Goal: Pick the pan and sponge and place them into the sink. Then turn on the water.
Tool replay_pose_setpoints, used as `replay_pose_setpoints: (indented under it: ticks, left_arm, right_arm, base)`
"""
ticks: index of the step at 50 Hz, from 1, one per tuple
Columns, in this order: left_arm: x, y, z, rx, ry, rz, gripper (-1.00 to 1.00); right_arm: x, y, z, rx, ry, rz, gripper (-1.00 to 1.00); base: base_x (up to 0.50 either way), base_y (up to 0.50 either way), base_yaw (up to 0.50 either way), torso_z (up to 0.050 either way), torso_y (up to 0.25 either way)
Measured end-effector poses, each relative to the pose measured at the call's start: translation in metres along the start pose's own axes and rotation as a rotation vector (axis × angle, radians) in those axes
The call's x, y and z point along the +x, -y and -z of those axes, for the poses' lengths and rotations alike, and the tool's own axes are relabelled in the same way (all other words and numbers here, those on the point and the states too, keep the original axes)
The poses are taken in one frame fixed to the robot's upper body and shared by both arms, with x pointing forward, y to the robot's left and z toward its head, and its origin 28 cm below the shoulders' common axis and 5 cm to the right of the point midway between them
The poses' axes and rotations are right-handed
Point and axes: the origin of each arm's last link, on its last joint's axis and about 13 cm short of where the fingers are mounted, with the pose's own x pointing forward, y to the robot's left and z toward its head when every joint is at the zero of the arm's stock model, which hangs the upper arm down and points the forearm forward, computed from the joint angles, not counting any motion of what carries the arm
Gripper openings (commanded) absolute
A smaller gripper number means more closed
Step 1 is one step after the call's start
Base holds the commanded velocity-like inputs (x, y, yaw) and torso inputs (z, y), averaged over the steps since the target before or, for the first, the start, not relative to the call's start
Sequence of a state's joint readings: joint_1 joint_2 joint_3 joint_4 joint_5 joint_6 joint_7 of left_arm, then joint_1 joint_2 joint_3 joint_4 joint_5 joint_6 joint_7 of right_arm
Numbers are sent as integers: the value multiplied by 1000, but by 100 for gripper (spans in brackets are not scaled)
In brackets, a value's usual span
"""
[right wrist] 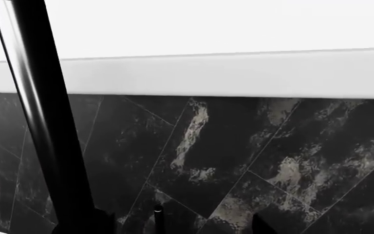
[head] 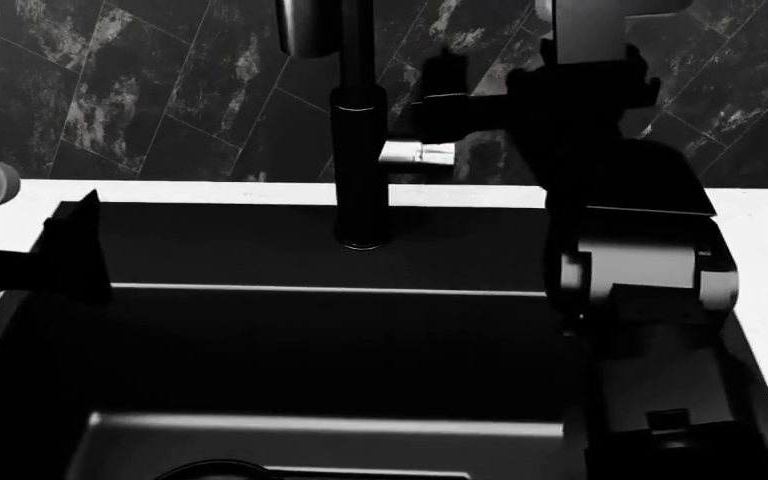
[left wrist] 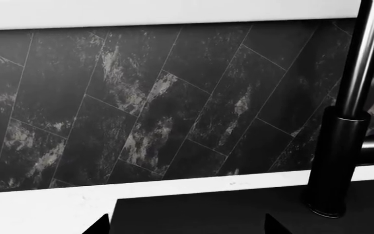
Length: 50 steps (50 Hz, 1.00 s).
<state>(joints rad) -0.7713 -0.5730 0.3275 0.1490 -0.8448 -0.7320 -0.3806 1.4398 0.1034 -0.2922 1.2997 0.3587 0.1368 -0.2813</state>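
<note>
Right arm [head: 644, 270]: bulky dark links fill the right side of the head view, nearest the camera, reaching up toward the faucet's side lever [head: 418, 152].
Sink [head: 317, 350]: deep black basin below both arms, its inside mostly in shadow; a curved dark edge at the bottom may be the pan, but this cannot be told.
Backsplash [left wrist: 141, 102]: dark marbled tiles behind the sink.
Counter [left wrist: 37, 209]: white strip along the wall.
Faucet [head: 360, 160]: black upright column on the sink's rear deck.
Right gripper [right wrist: 203, 222]: finger tips spread apart, holding nothing, just beside the faucet column.
Left gripper [left wrist: 187, 225]: two tips apart, empty, above the sink's rear deck.
Sponge: not visible.
</note>
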Motion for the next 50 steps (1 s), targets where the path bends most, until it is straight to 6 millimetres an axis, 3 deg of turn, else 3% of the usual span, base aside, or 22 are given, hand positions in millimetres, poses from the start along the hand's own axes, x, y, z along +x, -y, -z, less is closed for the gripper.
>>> replay_pose_setpoints:
  ticks: [14, 30, 50]
  left_arm:
    - [-1, 1, -2, 30, 24, 11, 100]
    - [-6, -6, -23, 62, 65, 5, 100]
    - [-7, -6, -30, 94, 77, 10, 100]
  right_arm:
    - [2, -6, 3, 6, -14, -22, 100]
    - [3, -9, 4, 8, -20, -31, 100]
    - [4, -12, 1, 3, -18, -38, 100]
  base:
    - [0, 0, 0, 0, 0]
    - [0, 0, 0, 0, 0]
    - [0, 0, 0, 10, -132]
